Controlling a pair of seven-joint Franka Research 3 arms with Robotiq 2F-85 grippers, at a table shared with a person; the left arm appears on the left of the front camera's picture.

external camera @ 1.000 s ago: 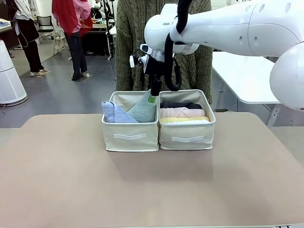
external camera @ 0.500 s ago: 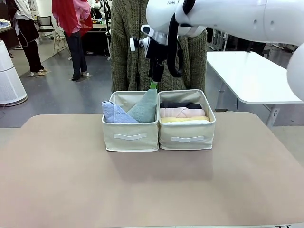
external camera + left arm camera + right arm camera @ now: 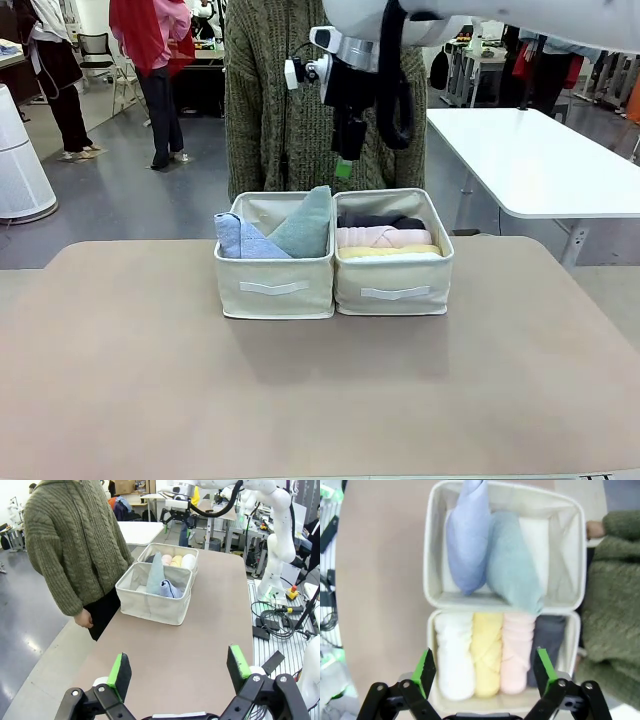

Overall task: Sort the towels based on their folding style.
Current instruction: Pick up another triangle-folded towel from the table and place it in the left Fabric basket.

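Right claw [image 3: 344, 166] has risen clear of the bins since a second ago, pads apart, empty. Teal cone [image 3: 303, 224] and blue cone [image 3: 242, 238] sit in left bin [image 3: 274, 286]; four rolls [image 3: 386, 238] at 3 o'clock in right bin [image 3: 394, 284]. Sort looks done (left claw [image 3: 179, 671] also apart, empty).

Bright, even indoor light; soft shadows beside bins [image 3: 275, 285]; wrist views bowed, right perhaps slightly blurred.

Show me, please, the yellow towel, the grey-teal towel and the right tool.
yellow towel [image 3: 486, 655], right wrist view, middle of the roll.
grey-teal towel [image 3: 512, 565], right wrist view, middle of the cone.
right tool [image 3: 483, 669], right wrist view, between fingertips.
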